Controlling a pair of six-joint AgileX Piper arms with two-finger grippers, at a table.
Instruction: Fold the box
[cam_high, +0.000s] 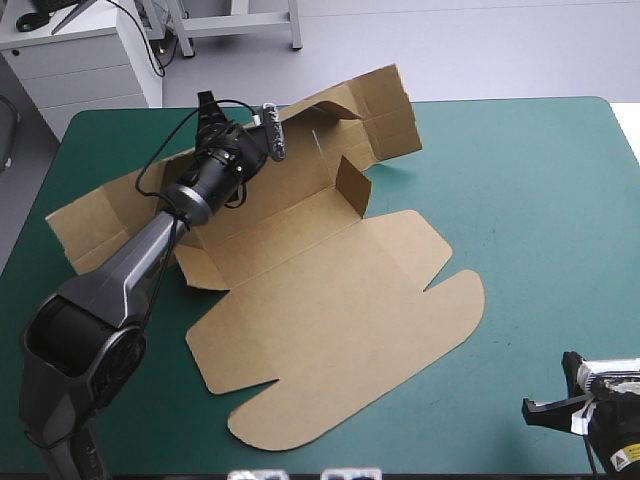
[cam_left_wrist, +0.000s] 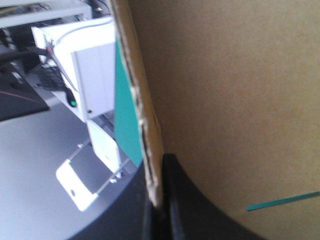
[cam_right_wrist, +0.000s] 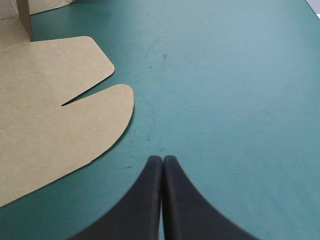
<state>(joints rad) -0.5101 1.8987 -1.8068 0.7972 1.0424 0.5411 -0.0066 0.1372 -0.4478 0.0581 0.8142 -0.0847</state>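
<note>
Left pincer (cam_left_wrist: 159, 200): we record it clamped on a raised far panel of the box (cam_high: 330, 300), which lies mostly flat mid-surface (cam_high: 530, 200). Right pincer (cam_right_wrist: 162, 159): we note fingers pressed together, empty, near the box.

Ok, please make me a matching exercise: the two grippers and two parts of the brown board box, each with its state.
1. left black-fingered gripper
2. right black-fingered gripper
3. rounded brown board lid flap
4. far brown board wall

A. flat on the teal-green cover
B. shut, over bare cover
C. standing raised
D. shut on the box

Pairs: 1-D, 2-B, 3-A, 4-C
</note>
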